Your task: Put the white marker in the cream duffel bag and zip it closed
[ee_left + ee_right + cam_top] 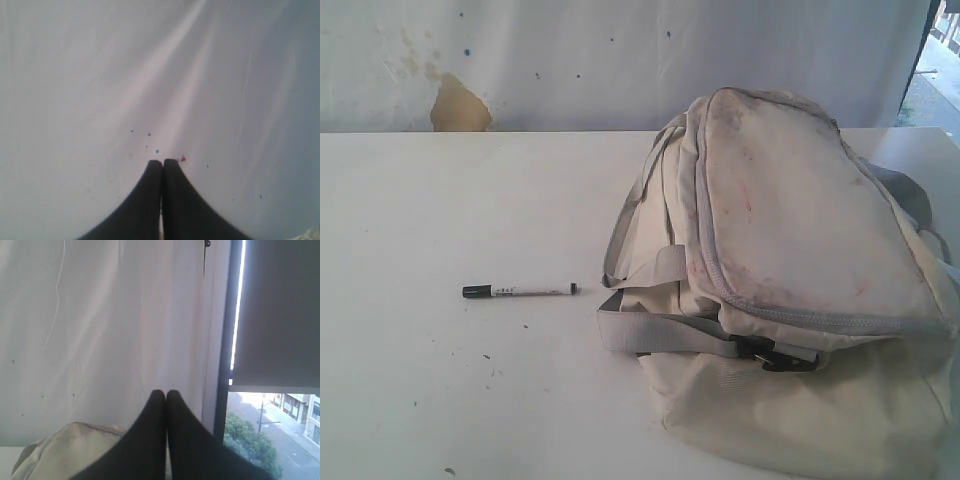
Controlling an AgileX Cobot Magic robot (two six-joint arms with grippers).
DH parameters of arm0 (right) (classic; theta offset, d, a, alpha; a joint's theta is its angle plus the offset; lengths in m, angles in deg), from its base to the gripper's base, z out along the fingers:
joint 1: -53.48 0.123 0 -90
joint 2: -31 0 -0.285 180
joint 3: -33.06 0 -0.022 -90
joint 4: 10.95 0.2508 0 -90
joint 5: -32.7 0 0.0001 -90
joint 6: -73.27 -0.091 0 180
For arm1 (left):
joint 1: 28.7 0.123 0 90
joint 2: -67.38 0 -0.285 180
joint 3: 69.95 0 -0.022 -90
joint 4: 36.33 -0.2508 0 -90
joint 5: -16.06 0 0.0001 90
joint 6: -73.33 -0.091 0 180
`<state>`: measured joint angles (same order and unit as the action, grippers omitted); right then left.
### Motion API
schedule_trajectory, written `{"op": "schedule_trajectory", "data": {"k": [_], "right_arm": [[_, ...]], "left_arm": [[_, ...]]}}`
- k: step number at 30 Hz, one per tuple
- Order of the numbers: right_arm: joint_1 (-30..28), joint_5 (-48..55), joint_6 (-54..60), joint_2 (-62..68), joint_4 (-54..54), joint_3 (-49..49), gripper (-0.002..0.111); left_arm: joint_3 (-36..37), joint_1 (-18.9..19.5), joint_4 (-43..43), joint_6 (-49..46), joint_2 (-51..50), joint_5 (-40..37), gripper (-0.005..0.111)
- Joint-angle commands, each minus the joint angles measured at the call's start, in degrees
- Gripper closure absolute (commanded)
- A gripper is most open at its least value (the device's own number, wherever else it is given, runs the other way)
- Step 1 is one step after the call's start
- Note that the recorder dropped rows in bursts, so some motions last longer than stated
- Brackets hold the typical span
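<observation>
Left gripper (162,162): jaws pressed together, tips meeting, only a hairline seam between the black fingers (140,200). Nothing gripped, nothing touched. Behind it is plain white cloth (100,75) with a few blue and red specks (183,158).

Right gripper (165,392): same state, jaws closed tip to tip, nothing clamped. Behind it hangs a white curtain (100,315), and beside that are a dark window frame (225,340), a grey blind (280,310) and a street with trees (245,435) outside. The rounded top of the bag shows past one finger in this view. The gripper looks clear of it, though the overlap makes contact hard to judge.

Exterior view: the white marker (520,290) lies flat on the counter (420,200) at 9 o'clock of the cream duffel bag (790,230), near it but not touching. The barrel runs along the 9-to-3 line, with the black cap at the 9 o'clock end and the small dark end at 3 o'clock, pointing at the bag. Dark print sits mid-barrel, too small to read.

The bag slumps on the counter and fills the 3-to-5 o'clock part of the view. It is grimy, with pinkish stains on the top panel. A grey zipper (800,318) runs round that panel's edge. A grey strap (660,335) crosses the front at the bag's 7 o'clock side and ends at a black buckle (775,355). The marker is outside the bag.

Backdrop is a white sheet (620,60) with a brown patch (458,105) at 11 o'clock.
</observation>
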<state>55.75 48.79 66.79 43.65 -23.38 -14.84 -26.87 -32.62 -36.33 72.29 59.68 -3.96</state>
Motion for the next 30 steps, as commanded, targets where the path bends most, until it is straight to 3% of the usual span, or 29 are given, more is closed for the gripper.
{"op": "schedule_trajectory", "data": {"k": [1,13,16,19,24,27,30], "right_arm": [[0.05,-0.38,0.18,6.1,-1.72,2.55,0.108],[0.05,-3.2,-0.02,21.15,-0.75,2.69,0.108],[0.05,-2.8,-0.19,24.05,0.99,2.69,0.104],[0.05,-1.32,-1.28,26.66,3.98,2.69,0.092],[0.05,1.87,-1.84,31.07,8.49,2.69,0.061],[0.05,2.83,-1.84,33.54,11.74,2.69,0.046],[0.05,4.22,-1.84,35.79,14.32,2.69,0.04]], "left_arm": [[-1.28,-0.23,-0.55,0.06,-0.09,-0.05,0.107],[-1.28,-0.23,0.74,0.18,-14.54,0.16,0.107],[-1.28,-0.23,0.74,-0.01,-19.54,0.98,0.099],[-1.28,-0.23,1.8,-0.01,-24.14,2.61,0.081],[-1.28,-0.23,3.42,1.84,-32.19,4.97,0.048],[-1.28,-0.23,4.02,2.38,-36.93,4.72,0.038],[-1.28,-0.23,4.02,2.38,-41.74,3.19,0.036]]}}
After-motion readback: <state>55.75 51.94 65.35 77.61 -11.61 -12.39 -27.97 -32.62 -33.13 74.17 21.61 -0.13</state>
